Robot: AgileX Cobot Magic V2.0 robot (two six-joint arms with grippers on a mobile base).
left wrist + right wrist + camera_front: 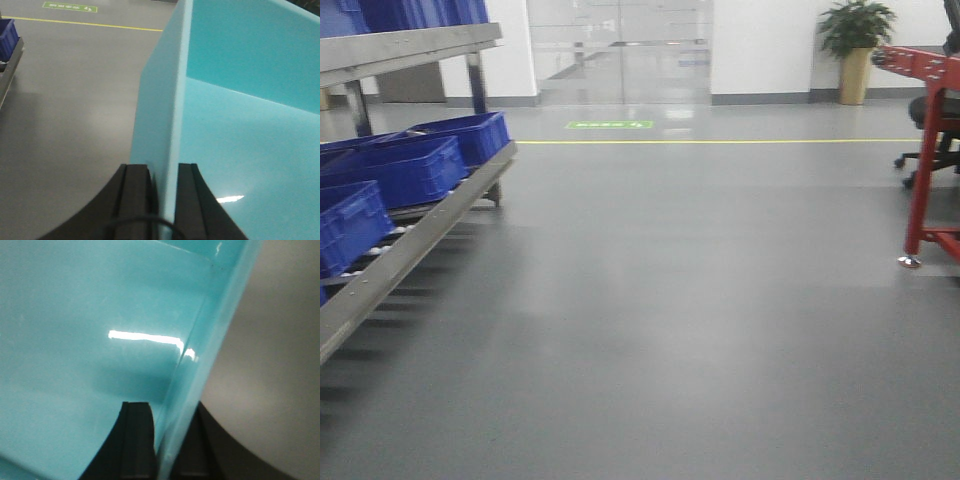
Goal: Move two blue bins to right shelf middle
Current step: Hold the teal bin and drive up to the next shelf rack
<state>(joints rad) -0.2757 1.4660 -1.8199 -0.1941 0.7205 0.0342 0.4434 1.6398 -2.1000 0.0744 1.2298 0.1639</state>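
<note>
Front view: the royal-blue crates [395, 172] and steel rack [420, 238] run off the left edge; the red frame [923, 180] is cut by the right edge and hides most of a black chair [917, 108]; the green floor mark [609, 124] is too small to read; left wrist: the pale-blue bin [240, 125] overruns top, right and bottom, and the left pincer [162, 170] is cut at the bottom; right wrist: the bin's wall hides part of the right pincer [167, 407]; whether both wrists show one bin cannot be told.

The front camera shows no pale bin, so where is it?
In both wrist views: the left gripper pinches the bin by its left wall and the right gripper by its right wall, over the floor, right of the rack.
</note>
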